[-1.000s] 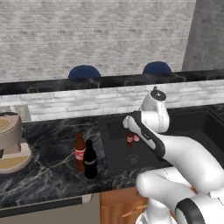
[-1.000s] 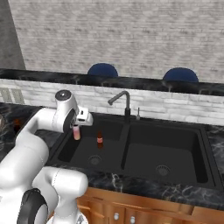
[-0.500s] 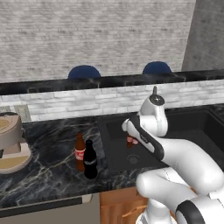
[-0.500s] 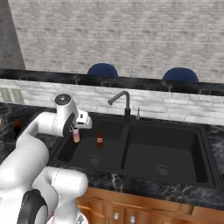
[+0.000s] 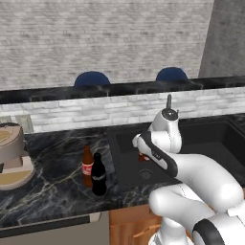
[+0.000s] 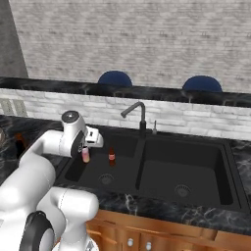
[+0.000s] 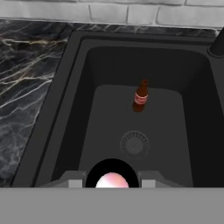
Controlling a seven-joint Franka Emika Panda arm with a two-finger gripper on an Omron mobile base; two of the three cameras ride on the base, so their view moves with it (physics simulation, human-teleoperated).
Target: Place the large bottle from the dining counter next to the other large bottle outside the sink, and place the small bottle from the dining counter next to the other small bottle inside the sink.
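With both large bottles point(image 5: 93, 170) paired on the counter point(image 5: 52, 158), our pincer point(image 6: 86, 147), clamped on the small bottle point(image 6: 86, 155), nears its twin point(image 7: 140, 97) in the sink point(image 7: 183, 118).

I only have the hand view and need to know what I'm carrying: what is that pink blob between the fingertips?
Observer: The right base view shows the gripper shut on the small pink bottle, held upright.
Operator: Is it over the sink?
Observer: Yes, over the left basin of the sink, to the left of the small brown bottle in that view. I cannot tell whether it touches the floor.
Operator: And the large bottles?
Observer: In the left base view the black bottle stands right beside the amber bottle on the counter, left of the sink.
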